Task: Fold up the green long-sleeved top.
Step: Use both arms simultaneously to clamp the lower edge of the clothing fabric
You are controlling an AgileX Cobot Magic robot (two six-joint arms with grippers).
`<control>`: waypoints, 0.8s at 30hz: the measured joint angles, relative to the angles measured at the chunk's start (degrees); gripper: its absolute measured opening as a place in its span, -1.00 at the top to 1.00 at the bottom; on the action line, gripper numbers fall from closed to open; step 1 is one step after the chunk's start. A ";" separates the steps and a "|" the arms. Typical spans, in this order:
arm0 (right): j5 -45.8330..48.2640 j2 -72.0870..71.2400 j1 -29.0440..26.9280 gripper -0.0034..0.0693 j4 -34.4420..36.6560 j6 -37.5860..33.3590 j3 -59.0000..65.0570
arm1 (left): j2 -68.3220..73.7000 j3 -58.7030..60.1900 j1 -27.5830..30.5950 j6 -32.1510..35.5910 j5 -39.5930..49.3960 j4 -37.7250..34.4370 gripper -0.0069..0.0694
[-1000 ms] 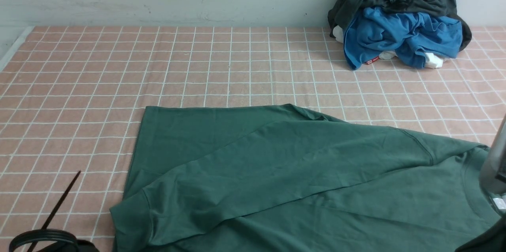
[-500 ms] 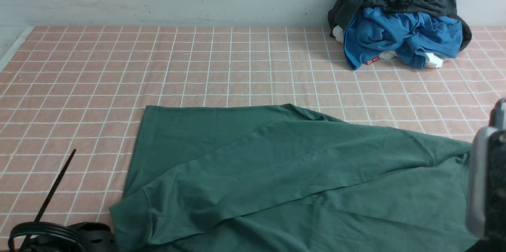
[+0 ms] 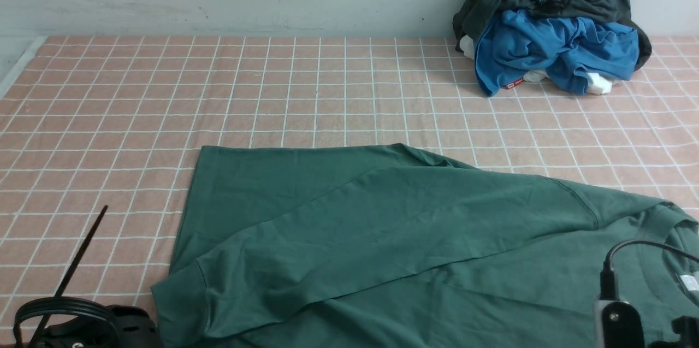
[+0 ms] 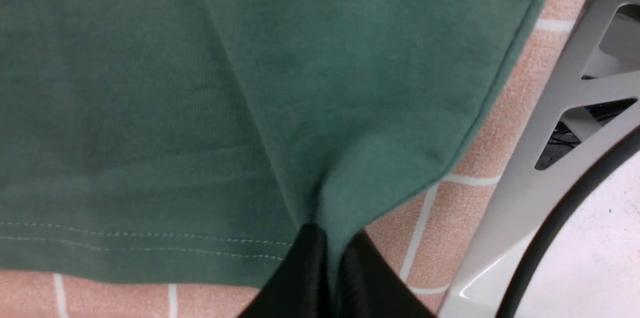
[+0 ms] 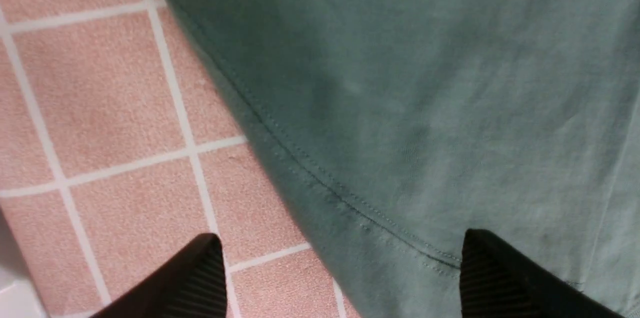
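Note:
The green long-sleeved top [image 3: 393,239] lies spread over the near half of the table, one sleeve folded slantwise across its body. Its round collar [image 3: 669,217] and small neck label [image 3: 689,281] show at the near right. In the left wrist view my left gripper [image 4: 332,258] is shut on a pinched fold of the green top [image 4: 300,83] near a stitched hem. My right gripper [image 5: 340,268] is open, its fingertips [image 5: 200,268] spread on either side of the top's stitched edge [image 5: 400,108], with nothing between them.
A heap of dark grey and bright blue garments [image 3: 551,25] sits at the back right against the wall. The pink checked tablecloth [image 3: 327,91] covers the table. A thin black rod [image 3: 76,260] rises from the left arm's cable ring [image 3: 65,320]. The right arm's wrist and cable [image 3: 622,304] fill the bottom right corner.
The right arm has dropped from the right edge to the bottom right corner, uncovering the collar and label. The left arm has come slightly further into view.

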 joint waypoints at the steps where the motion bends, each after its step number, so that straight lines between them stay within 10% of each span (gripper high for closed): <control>1: -0.93 0.73 0.00 -0.66 -0.47 0.00 0.34 | 0.00 0.00 0.00 0.06 0.00 0.00 0.79; 17: -10.07 13.90 0.06 -0.37 -6.91 -1.06 3.64 | 0.02 0.00 0.00 0.19 0.00 -0.12 0.79; 24: -9.18 15.55 0.10 0.28 -6.68 -1.28 3.06 | 0.12 0.00 0.00 0.19 -0.04 -0.12 0.79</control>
